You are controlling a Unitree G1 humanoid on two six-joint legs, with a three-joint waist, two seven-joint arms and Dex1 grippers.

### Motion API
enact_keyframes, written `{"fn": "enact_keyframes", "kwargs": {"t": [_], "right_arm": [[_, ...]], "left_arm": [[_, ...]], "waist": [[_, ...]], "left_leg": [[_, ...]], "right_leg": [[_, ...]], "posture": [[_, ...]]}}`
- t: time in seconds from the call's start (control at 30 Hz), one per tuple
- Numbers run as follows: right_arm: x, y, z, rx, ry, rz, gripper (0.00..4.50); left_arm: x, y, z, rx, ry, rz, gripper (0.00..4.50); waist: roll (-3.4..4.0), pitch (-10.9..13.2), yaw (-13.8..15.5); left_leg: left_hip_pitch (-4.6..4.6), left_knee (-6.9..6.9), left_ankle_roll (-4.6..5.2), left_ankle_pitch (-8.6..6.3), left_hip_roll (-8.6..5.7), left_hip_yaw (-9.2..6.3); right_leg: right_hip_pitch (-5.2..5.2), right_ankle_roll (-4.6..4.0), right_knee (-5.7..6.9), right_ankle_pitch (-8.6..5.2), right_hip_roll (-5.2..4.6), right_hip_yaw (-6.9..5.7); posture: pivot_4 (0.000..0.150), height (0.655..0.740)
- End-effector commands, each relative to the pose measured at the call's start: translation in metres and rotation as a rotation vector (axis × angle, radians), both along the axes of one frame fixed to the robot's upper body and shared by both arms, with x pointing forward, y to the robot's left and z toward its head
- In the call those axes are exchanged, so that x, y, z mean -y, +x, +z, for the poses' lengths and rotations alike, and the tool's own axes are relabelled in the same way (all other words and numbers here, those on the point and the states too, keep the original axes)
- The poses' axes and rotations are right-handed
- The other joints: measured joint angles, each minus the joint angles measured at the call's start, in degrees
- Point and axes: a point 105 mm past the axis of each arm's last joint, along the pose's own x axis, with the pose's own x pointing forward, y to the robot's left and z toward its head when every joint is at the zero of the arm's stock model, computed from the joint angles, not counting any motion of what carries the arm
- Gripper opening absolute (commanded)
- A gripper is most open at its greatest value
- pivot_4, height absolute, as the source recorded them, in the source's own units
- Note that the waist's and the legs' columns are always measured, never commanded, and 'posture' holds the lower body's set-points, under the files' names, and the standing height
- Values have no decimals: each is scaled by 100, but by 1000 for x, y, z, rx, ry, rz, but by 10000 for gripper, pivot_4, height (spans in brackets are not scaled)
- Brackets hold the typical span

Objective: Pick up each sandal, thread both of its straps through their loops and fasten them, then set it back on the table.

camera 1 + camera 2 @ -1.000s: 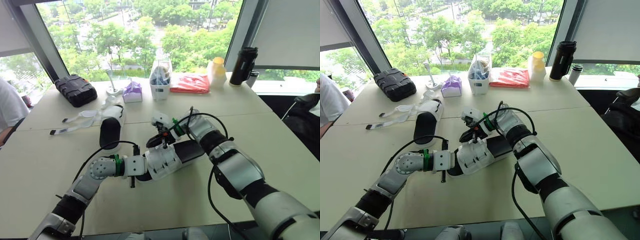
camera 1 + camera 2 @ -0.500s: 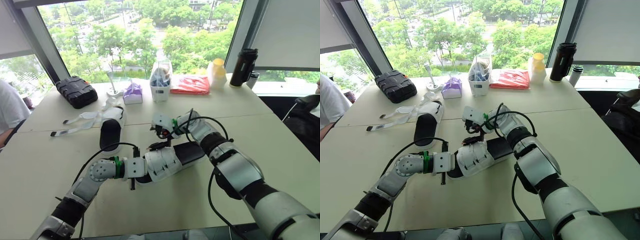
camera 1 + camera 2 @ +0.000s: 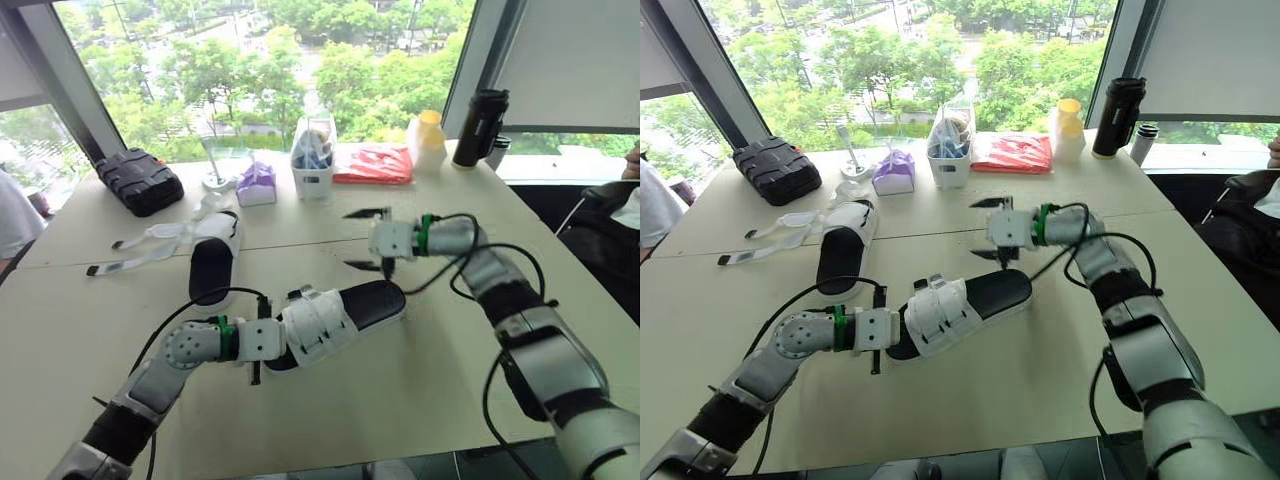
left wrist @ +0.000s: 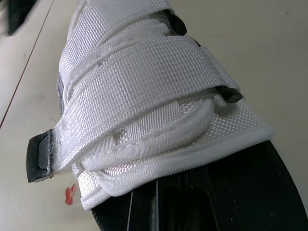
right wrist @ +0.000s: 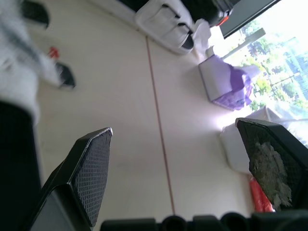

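Above the sandal (image 3: 372, 300), right tool (image 3: 365, 240) wide open, empty; left tool (image 3: 268, 340) beside the straps (image 3: 318, 325), shut.

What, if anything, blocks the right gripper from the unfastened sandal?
Probably nothing, so yes: the right gripper hangs open, and bare table runs from it to the unfastened sandal. The fastened sandal lies nearer the robot, beside that path.

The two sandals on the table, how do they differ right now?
The near sandal has both straps wrapped over its top; the far sandal has straps trailing loose across the table. The near sandal lies slantwise, the far sandal points toward the window. Both are white with black footbeds.
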Motion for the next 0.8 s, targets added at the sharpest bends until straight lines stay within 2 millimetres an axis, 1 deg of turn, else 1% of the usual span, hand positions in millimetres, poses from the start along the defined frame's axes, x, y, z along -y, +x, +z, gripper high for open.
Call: {"fn": "enact_keyframes", "kwargs": {"t": [0.03, 0.1, 0.17, 0.27, 0.33, 0.43, 0.53, 0.6, 0.63, 0.8], "right_arm": [[-2, -18, 17, 236, -85, 148, 44411], [3, -35, 3, 283, -127, 237, 44411], [5, -48, -7, 319, -146, 306, 44411], [-1, -53, -11, 361, -139, 357, 44411], [-8, -54, -13, 384, -140, 389, 44411], [-30, -56, -16, 429, -116, 449, 44411], [-42, -56, -17, 472, -118, 489, 44411], [-52, -60, -16, 505, -112, 548, 44411], [-58, -62, -15, 525, -103, 580, 44411], [-83, -78, -16, 618, -86, 750, 44411]], "left_arm": [[-18, -18, -25, -149, 91, 14, 0], [-24, -18, -12, -114, 91, 25, 0], [-30, -19, -1, -89, 92, 38, 0], [-34, -19, 14, -89, 40, 77, 0], [-39, -21, 18, -96, 33, 97, 0], [-47, -23, 33, -122, -52, 173, 0], [-50, -27, 40, -150, -101, 220, 0], [-55, -31, 46, -188, -163, 270, 0], [-59, -32, 49, -206, -195, 299, 0], [-78, -34, 57, -222, -254, 410, 0]], "waist": [[-4, 32, -47], [-20, 46, -80], [-37, 61, -84], [-41, 108, -85], [-52, 135, -78], [-80, 168, -77], [-104, 191, -53], [-110, 194, -8], [-117, 198, 10], [-129, 207, 25]], "left_leg": [[-1, -5, 0, 0, 0, 9], [-1, -10, 0, 0, 7, 11], [1, -15, 4, -3, 19, 10], [0, -18, 3, -2, 23, 11], [-3, -12, -2, 1, 24, 15], [-3, 2, -4, 2, 25, 14], [-12, 6, -13, 7, 26, 14], [-71, 21, -49, 28, 20, 15], [-97, 23, -90, 50, 19, 15], [-100, 16, -112, 63, 16, 15]], "right_leg": [[-9, 0, 4, 0, 0, 7], [-12, -6, 3, -3, 13, 8], [-12, -18, 4, -9, 26, 8], [-15, -24, 6, -8, 31, 11], [-17, -25, 8, -7, 30, 16], [-17, -27, 20, -6, 31, 17], [-36, -29, 42, -6, 32, 22], [-107, -33, 82, -6, 26, 29], [-135, -41, 88, 0, 25, 30], [-144, -53, 92, 6, 35, 29]], "posture": [[1500, 7400], [1500, 7400], [1500, 7400], [1500, 7400], [1500, 7400], [1500, 7400], [1500, 7400], [1500, 7400], [1500, 7400], [1500, 7400]]}}
